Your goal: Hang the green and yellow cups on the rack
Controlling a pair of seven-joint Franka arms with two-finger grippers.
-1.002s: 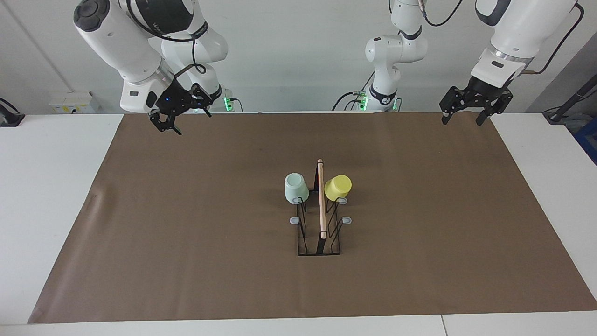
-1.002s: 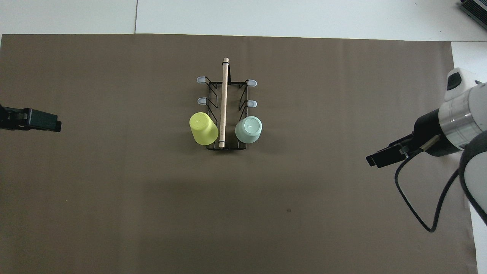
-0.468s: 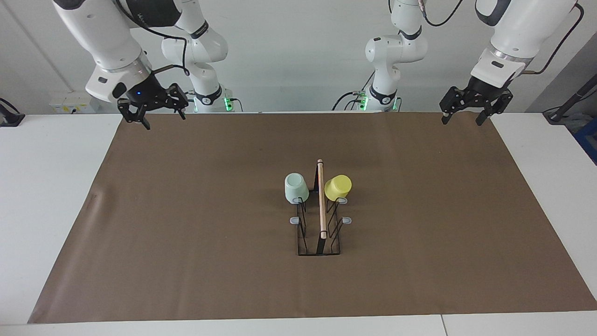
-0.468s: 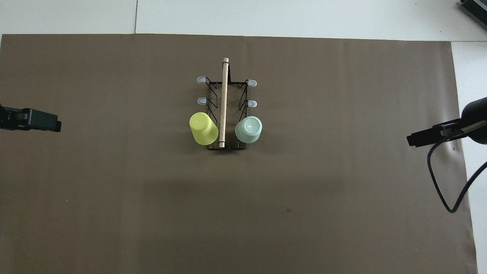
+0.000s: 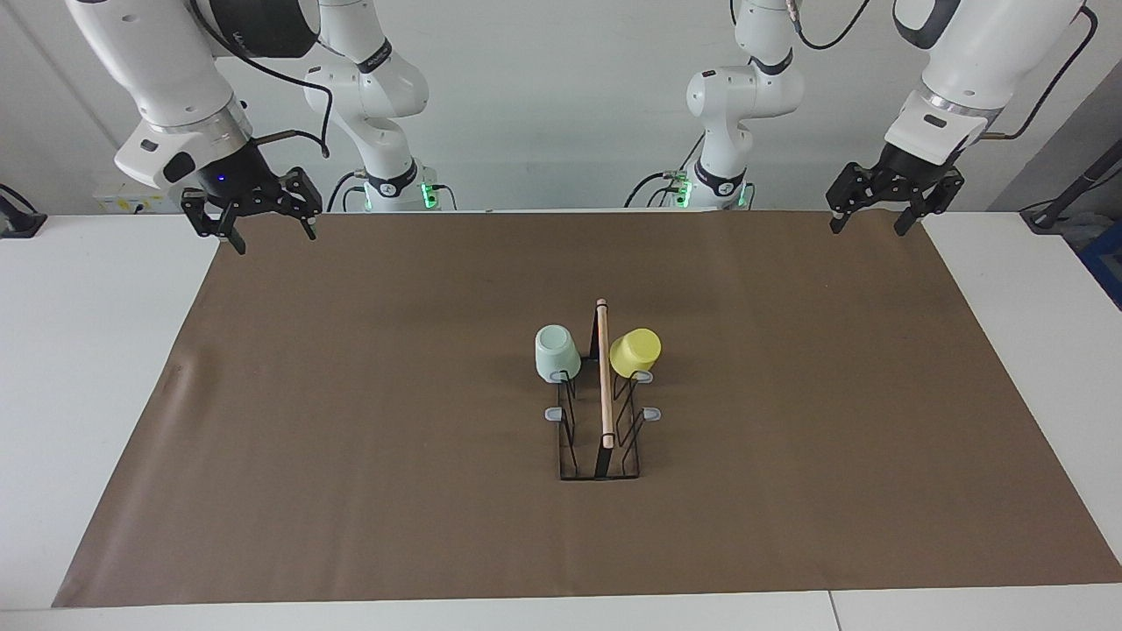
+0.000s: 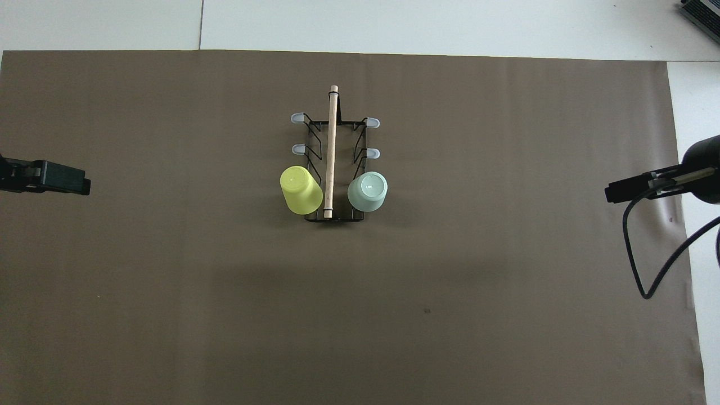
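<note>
The rack (image 5: pixel 604 386) (image 6: pixel 331 146) stands mid-mat, its wooden rod pointing away from the robots. The green cup (image 5: pixel 556 352) (image 6: pixel 368 192) and the yellow cup (image 5: pixel 635 352) (image 6: pixel 301 190) sit upside down on its two prongs nearest the robots, green toward the right arm's end, yellow leaning outward. My right gripper (image 5: pixel 274 241) (image 6: pixel 619 191) hangs open and empty over the middle of the mat's side edge at its own end. My left gripper (image 5: pixel 866 230) (image 6: pixel 67 179) hangs open and empty over the middle of the mat's side edge at its own end.
A brown mat (image 5: pixel 351 421) covers most of the white table (image 5: pixel 88 350). Several grey-tipped prongs (image 5: pixel 552 414) (image 6: pixel 296 118) on the rack carry nothing. A black cable (image 6: pixel 647 264) loops below the right gripper.
The right arm has swung away from the middle toward its own end of the table and turned its gripper a little. The left arm, cups and rack have not moved.
</note>
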